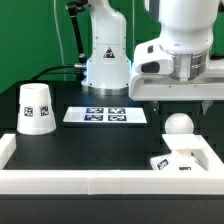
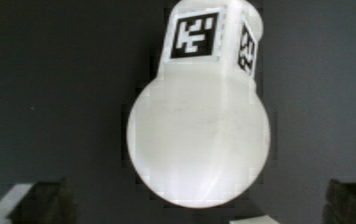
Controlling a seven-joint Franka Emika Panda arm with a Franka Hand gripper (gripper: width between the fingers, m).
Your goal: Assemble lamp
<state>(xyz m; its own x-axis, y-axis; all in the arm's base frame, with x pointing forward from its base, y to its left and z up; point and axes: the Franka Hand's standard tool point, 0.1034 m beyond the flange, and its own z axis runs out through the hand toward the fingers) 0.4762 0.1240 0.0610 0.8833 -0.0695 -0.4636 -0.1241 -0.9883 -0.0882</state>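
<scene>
The white bulb (image 2: pixel 196 130) fills the wrist view lengthwise against the black table, its ball end between my fingers and its tagged foot at the far end. In the exterior view only its ball (image 1: pixel 179 125) shows, just behind the flat square base (image 1: pixel 185 160) at the front right. A sliver of the base (image 2: pixel 264 215) also shows in the wrist view. My gripper (image 1: pixel 182 100) hangs right above the bulb. It is open, its fingers (image 2: pixel 33 205) wide apart and clear of the ball (image 2: pixel 196 205). The cone shade (image 1: pixel 36 108) stands at the exterior view's left.
The marker board (image 1: pixel 105 116) lies flat mid-table. A low white wall (image 1: pixel 100 182) runs along the front and up both sides. The arm's white pedestal (image 1: pixel 106 60) stands at the back.
</scene>
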